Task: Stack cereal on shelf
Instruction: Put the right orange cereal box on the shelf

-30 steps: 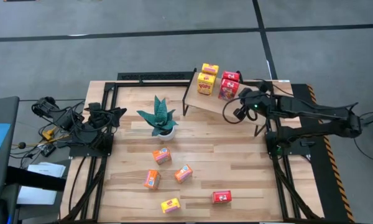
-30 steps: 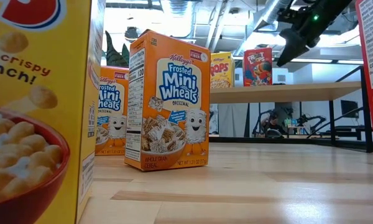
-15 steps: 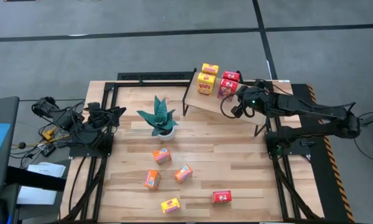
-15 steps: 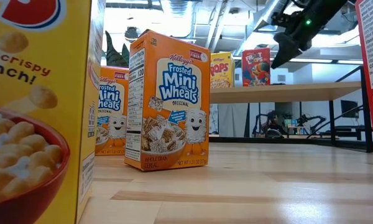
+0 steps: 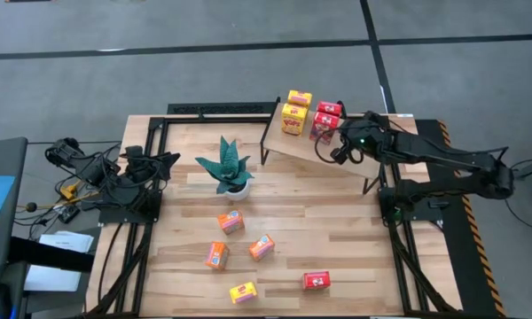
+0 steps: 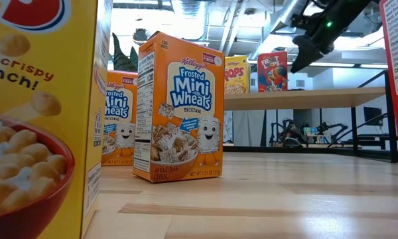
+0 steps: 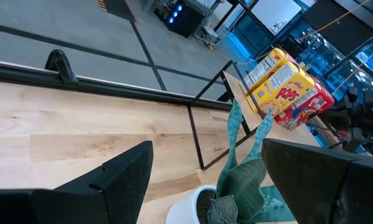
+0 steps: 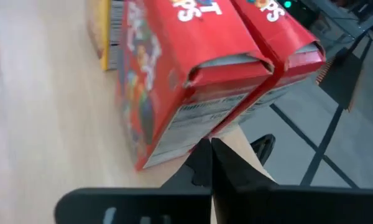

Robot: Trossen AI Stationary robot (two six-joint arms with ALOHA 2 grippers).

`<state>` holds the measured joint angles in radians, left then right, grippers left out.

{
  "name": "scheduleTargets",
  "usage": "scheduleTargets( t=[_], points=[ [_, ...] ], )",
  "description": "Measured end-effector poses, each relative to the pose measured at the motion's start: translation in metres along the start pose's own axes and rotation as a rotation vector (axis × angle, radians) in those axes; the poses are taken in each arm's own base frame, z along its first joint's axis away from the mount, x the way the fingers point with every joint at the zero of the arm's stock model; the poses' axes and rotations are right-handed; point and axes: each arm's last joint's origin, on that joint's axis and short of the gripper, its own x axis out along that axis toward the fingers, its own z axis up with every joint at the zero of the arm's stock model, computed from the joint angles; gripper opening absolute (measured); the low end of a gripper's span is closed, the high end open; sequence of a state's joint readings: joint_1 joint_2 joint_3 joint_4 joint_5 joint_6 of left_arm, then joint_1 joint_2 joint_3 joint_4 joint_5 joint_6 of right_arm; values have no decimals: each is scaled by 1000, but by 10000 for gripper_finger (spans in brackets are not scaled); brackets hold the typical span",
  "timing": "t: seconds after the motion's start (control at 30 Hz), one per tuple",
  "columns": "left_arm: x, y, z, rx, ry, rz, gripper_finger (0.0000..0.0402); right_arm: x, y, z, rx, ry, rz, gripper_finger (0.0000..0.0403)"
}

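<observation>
L gripper (image 7: 205,180) is sitting at table's left edge w/ dark fingers spread wide, empty, teal spiky plant in white pot (image 5: 227,168) just ahead. Light-wood plank shelf on thin black legs (image 5: 297,143) is carrying two yellow cardboard boxes (image 5: 295,112) & two glossy red cardboard boxes (image 5: 324,120); five more are lying scattered on slatted tabletop, one cut off in low view. R gripper (image 5: 341,149) is hovering beside the red pair, fingers pressed together, pinching nothing.

Overhead lighting even, soft shadows on table (image 5: 337,226). Low view: bright ceiling glare, nearest yellow box (image 6: 40,113) blurred. Right wrist view soft, close-up.
</observation>
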<state>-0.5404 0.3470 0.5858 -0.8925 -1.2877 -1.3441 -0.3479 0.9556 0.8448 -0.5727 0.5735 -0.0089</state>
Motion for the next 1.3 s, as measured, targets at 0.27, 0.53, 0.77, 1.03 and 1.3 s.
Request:
scheduleTargets(
  t=[0.27,0.53,0.77,1.03,1.3],
  points=[
    [0,0,-1,7,32,-7,293,-55,-4,10,51,24,358,41],
    [0,0,0,16,9,-2,293,-99,31,12,116,111,978,157],
    [0,-1,-2,11,70,-17,293,-125,76,-1,10,240,1111,272],
    [-1,-13,-3,2,198,-119,293,-118,114,1,-200,84,1037,292],
    [-1,-18,-4,-9,250,-165,293,-86,156,27,-394,-231,1030,301]
  ],
)
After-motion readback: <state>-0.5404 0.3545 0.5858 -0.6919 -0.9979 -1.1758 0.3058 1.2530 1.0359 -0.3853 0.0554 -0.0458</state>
